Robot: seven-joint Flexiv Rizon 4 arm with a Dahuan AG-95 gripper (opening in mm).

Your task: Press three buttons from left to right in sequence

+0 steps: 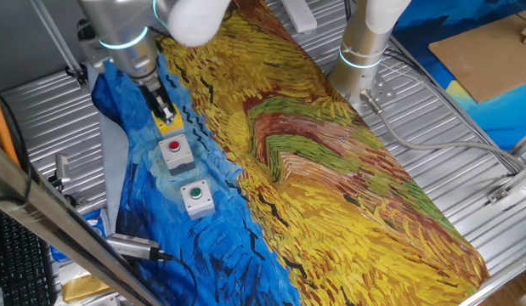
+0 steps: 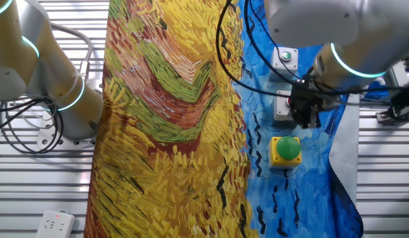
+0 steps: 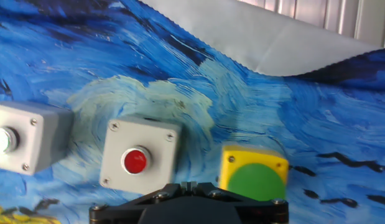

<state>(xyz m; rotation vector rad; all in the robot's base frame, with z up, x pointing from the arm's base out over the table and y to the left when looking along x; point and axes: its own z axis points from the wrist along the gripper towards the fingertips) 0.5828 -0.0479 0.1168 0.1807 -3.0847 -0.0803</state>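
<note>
The big white and silver robot arm (image 1: 131, 34) with a glowing blue ring reaches down over the table. Its wrist points almost straight down. The small black two-finger gripper (image 1: 165, 113) hangs at the end of it, well above the cloth. Its fingers are shut.

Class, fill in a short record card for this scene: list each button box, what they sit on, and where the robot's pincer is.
yellow box: big green cap, at one end of the row
middle box: grey-white, red button
far box: grey-white, small green button
surface: painted cloth, boxes on its blue part
pincer: above the boxes, near the yellow one
pincer fingers: shut
</note>
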